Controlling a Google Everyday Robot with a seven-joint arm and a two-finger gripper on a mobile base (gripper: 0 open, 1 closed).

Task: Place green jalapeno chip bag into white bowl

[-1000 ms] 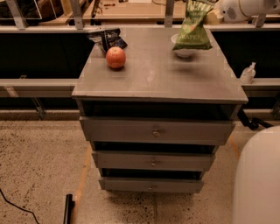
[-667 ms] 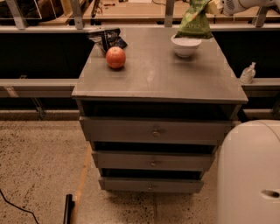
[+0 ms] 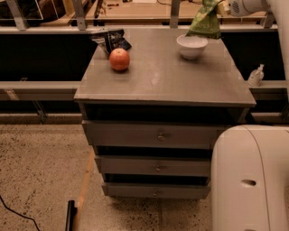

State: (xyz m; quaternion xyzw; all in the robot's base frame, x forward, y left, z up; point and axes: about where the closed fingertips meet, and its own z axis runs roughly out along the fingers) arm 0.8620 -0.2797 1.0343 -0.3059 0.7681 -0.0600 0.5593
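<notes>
The green jalapeno chip bag hangs in the air at the top right, just above and slightly behind the white bowl. The bowl stands empty on the back right of the grey drawer cabinet's top. My gripper is at the top edge of the view, shut on the bag's upper end. The white arm reaches in from the right. The bag's lower edge is just clear of the bowl's rim.
A red apple sits on the back left of the cabinet top, with a dark blue-black bag behind it. A small white bottle stands on the ledge to the right. My white arm fills the lower right.
The bag has moved sideways off the bowl, which was partly covered before and now shows whole. My white arm has come further into the lower right.
</notes>
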